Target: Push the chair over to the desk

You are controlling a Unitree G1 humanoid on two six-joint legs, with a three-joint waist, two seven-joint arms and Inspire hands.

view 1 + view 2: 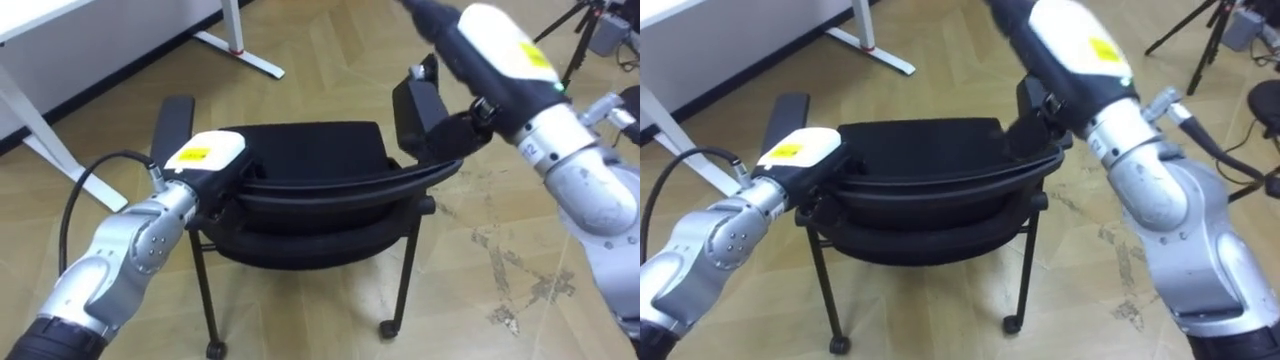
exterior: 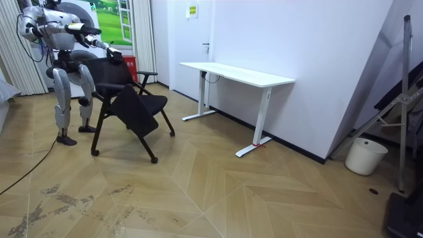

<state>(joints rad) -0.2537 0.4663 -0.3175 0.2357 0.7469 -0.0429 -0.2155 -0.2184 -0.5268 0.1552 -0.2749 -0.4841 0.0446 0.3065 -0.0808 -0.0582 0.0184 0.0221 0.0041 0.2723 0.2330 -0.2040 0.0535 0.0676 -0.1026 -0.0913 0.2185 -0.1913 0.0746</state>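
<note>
Left eye view sets the black chair [image 1: 300,150] on the wood floor [image 1: 330,40] straight ahead of you, well apart from the white worktop [image 1: 90,15], which lies beyond it and off to the left. Its curved backrest [image 1: 330,190] is the side farthest from the worktop. The backrest's long axis runs crosswise to your front, so the seat lies ahead of both hands, toward the worktop.

Your left hand [image 1: 205,155] sits at the backrest end nearer the worktop, and your right hand [image 1: 430,115] is still moving toward the end farther from it. The left is clamped round the dark rail, and the right is open and not yet on it. The left hand is nearer: the right reaches farther out.

I judge the push must go square to that rail. Lean harder on one end and the chair will likely swing toward or away from the worktop.
</note>
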